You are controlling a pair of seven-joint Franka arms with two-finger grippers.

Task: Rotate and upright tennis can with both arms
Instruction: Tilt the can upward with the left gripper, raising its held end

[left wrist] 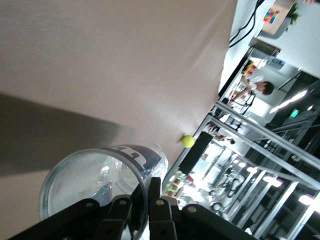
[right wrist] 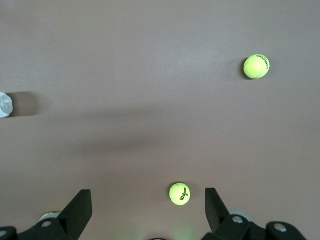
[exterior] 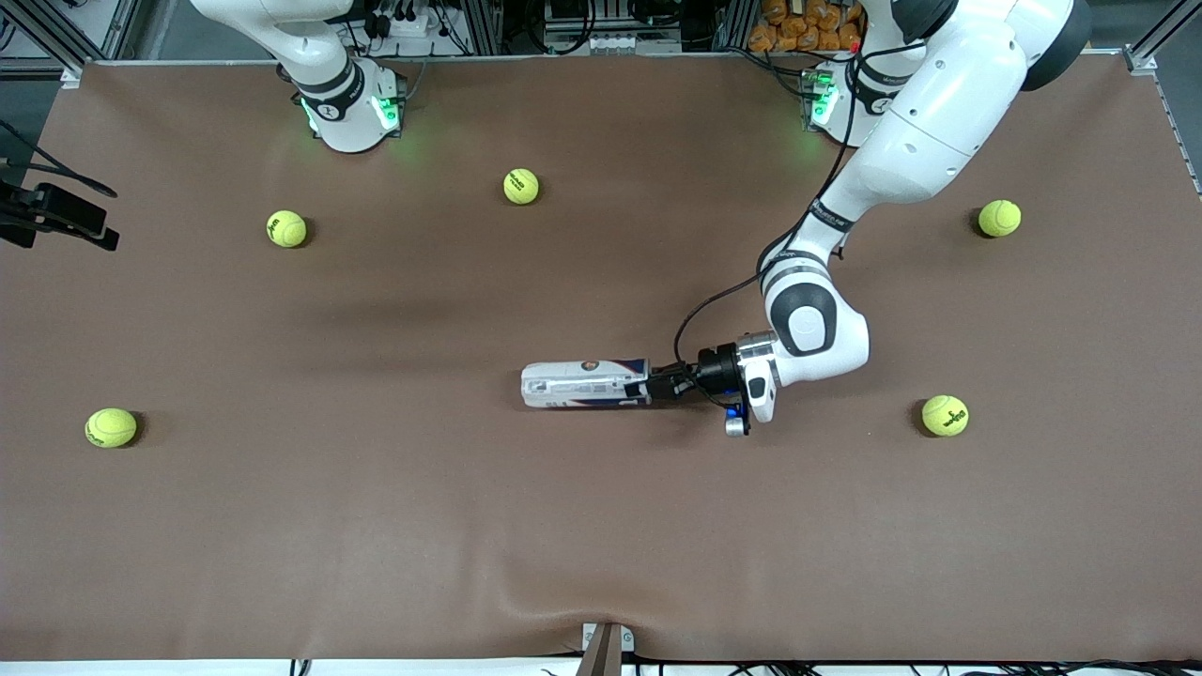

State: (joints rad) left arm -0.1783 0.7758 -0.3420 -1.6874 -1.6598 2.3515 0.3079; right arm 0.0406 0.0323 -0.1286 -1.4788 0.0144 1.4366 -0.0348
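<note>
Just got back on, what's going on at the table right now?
The left gripper is shut on the rim of the clear-plastic tennis can with the white and dark-blue label, which is held on its side above the brown table, not yet upright. The right arm waits near its base, its right gripper open above the table. Yellow-green tennis balls lie scattered around.

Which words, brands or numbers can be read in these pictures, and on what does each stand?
Tennis can: label print, too blurred to read.
Tennis balls: dark print, "Wilson" on one, the rest too small to read.
Left arm: small dark print on a band, unreadable.
Nothing else reads clearly.
</note>
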